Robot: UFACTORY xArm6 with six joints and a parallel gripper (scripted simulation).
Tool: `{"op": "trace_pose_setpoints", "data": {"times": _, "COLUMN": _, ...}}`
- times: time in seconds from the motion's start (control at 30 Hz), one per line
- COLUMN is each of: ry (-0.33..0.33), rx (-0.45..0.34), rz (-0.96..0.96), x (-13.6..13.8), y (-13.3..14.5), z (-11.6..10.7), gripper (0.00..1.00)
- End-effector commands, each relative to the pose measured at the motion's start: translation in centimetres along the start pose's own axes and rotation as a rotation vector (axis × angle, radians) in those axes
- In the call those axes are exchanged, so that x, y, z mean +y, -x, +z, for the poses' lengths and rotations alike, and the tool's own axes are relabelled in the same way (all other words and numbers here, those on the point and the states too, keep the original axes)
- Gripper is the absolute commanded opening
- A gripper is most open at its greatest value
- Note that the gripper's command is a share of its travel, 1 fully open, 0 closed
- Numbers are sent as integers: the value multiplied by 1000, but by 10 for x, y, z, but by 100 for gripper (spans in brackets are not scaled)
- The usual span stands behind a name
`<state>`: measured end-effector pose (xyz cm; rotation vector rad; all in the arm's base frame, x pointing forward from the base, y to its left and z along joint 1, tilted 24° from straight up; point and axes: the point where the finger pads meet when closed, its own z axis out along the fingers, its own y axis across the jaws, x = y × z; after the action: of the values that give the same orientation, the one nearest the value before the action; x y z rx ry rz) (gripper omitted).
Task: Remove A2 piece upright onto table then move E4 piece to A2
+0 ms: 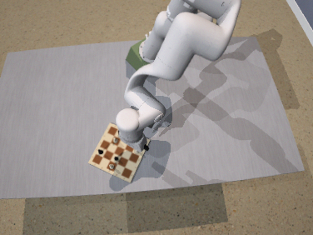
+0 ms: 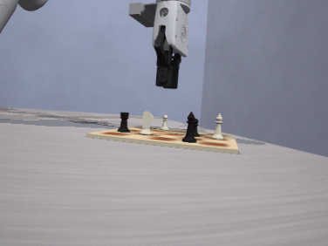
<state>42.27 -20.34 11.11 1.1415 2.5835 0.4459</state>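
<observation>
The chessboard (image 1: 117, 152) lies on the grey mat, also seen low and side-on in the exterior view (image 2: 166, 139). On it stand a black rook (image 2: 124, 122), a white knight (image 2: 146, 123), a white pawn (image 2: 165, 122), a tall black piece (image 2: 190, 127) with a smaller black one close behind it, and a white bishop (image 2: 218, 126). All stand upright. The square names are too small to read. My gripper (image 2: 167, 84) hangs well above the board, pointing down, with its fingers open and nothing between them. In the top view the wrist (image 1: 130, 125) hides part of the gripper.
The arm's green base block (image 1: 137, 54) stands at the far side of the mat. The arm reaches over the board's far corner. The mat's front edge lies a little in front of the board.
</observation>
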Motion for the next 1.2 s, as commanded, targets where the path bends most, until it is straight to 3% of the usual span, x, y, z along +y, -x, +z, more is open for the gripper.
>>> {"op": "trace_pose_setpoints", "data": {"times": 0.0, "ry": -1, "rx": -2, "rz": 1, "x": 1, "y": 1, "z": -1, "gripper": 35}}
{"op": "trace_pose_setpoints", "data": {"times": 0.73, "ry": -2, "rx": -2, "rz": 1, "x": 1, "y": 1, "z": 1, "gripper": 35}}
{"op": "trace_pose_setpoints", "data": {"times": 1.17, "ry": -2, "rx": -2, "rz": 1, "x": 1, "y": 1, "z": 14, "gripper": 35}}
